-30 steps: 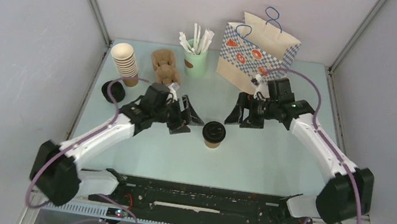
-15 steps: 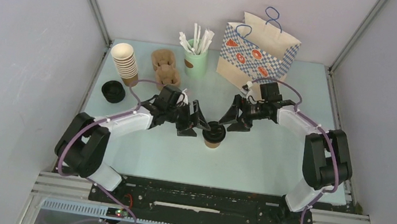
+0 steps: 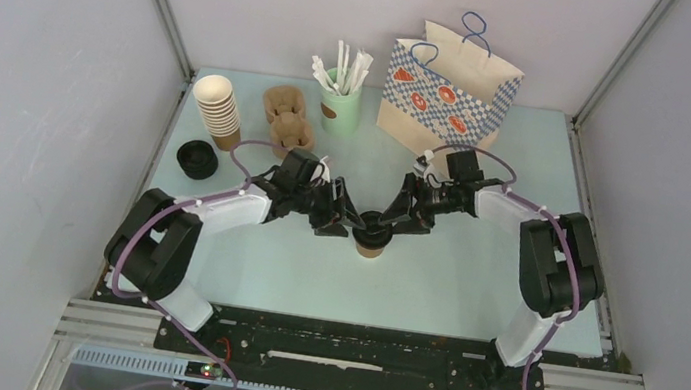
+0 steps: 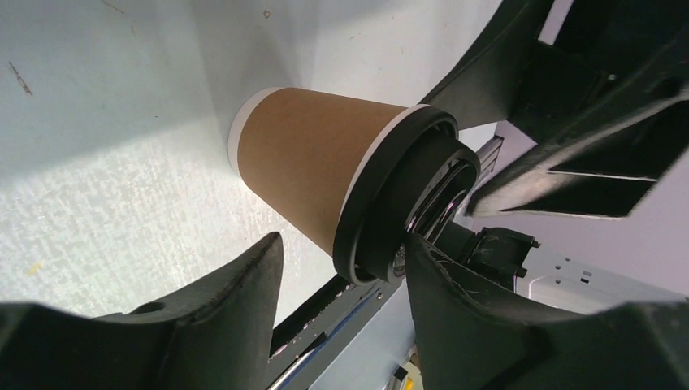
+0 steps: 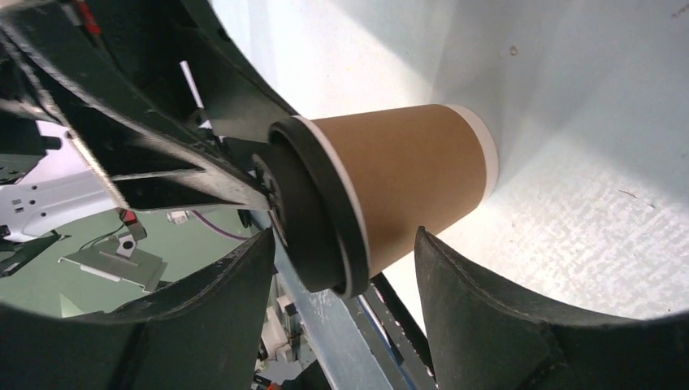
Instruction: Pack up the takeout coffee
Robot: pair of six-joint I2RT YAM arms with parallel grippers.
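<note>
Moved: both arms have reached further in than a second ago, so the left gripper (image 3: 344, 217) and right gripper (image 3: 397, 216) now meet at the cup (image 3: 370, 247), which has not shifted.
Top view, grip: each gripper is spread wide and carries nothing. The cup stands upright on the surface (image 3: 450, 290) between their tips. Whether any finger touches it I cannot tell from here.
Top view, goal: the bag (image 3: 447, 96) stands well behind the right gripper with its mouth up, and is probably where the cup must go.
Left wrist, grip: the left gripper (image 4: 341, 244) straddles the cup (image 4: 313, 171) near its lid (image 4: 390, 203), and its fingers (image 4: 231, 292) are clear of the wall on both sides. The right gripper (image 4: 561, 122) crowds in just past the lid.
Left wrist, cup: plain brown paper wall with a pale band at the base; the black lid looks seated all round.
Right wrist, grip: the right gripper (image 5: 341, 244) is just as wide, with the cup (image 5: 406, 175) between its fingers (image 5: 487, 317) and a gap on either side. The left gripper (image 5: 162, 122) is just beyond the lid.
Right wrist, cup: same brown wall, no dent or spill visible.
Doing it well: both grippers should close on the cup together, with care, since they nearly collide. Grip the paper just below the lid, squeeze lightly so the wall does not buckle or the lid pop, and lift straight up.
</note>
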